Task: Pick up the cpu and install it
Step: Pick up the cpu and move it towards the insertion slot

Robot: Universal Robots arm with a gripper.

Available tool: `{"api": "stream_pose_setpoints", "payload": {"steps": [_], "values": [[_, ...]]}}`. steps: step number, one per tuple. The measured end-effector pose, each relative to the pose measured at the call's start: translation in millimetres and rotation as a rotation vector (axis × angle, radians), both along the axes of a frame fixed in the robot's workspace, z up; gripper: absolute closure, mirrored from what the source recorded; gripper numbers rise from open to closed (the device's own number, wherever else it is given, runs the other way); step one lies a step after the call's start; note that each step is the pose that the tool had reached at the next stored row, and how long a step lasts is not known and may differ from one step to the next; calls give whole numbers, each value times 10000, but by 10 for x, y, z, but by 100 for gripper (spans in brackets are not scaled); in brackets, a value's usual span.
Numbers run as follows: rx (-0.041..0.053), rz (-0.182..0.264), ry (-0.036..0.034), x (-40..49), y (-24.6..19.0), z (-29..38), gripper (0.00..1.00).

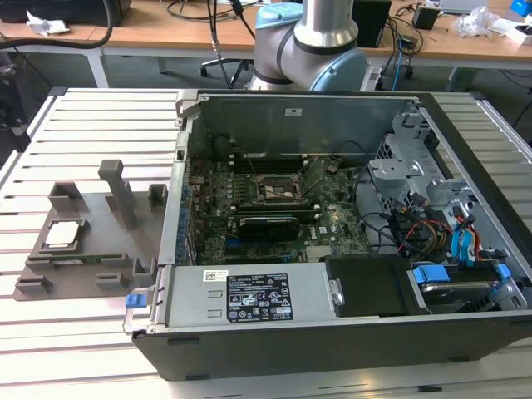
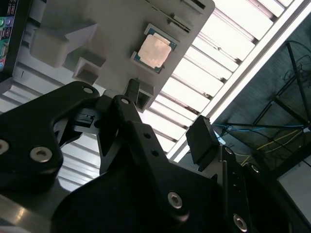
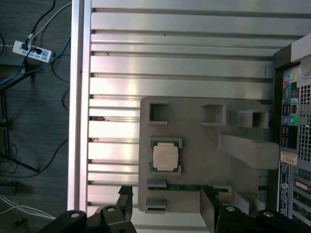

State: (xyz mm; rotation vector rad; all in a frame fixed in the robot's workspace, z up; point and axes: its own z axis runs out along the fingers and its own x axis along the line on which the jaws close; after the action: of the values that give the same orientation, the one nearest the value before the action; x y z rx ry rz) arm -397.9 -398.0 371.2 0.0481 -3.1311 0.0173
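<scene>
Cpu (image 1: 66,234) rests in its tray (image 1: 91,253) as the empty gripper (image 3: 166,196) hangs spread above.
In the exterior view, the chip lies flat in the grey plastic tray on a slatted metal table (image 1: 100,125), to the exterior view's left of the opened computer case (image 1: 332,332). In the first wrist view, the black fingers (image 3: 124,194) stand apart, grasping nothing, clear of the chip. In the second wrist view, the silvery chip sits beyond the parted fingertips.

claw (image 3: 166,191) facing down, black fingers (image 3: 124,195) spread wide apart
</scene>
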Motion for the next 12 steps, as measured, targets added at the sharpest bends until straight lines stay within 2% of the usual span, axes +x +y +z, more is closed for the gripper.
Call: {"api": "stream_pose_setpoints", "payload": {"steps": [12], "values": [[1, 0, -1, 0, 0, -66, 34]]}}
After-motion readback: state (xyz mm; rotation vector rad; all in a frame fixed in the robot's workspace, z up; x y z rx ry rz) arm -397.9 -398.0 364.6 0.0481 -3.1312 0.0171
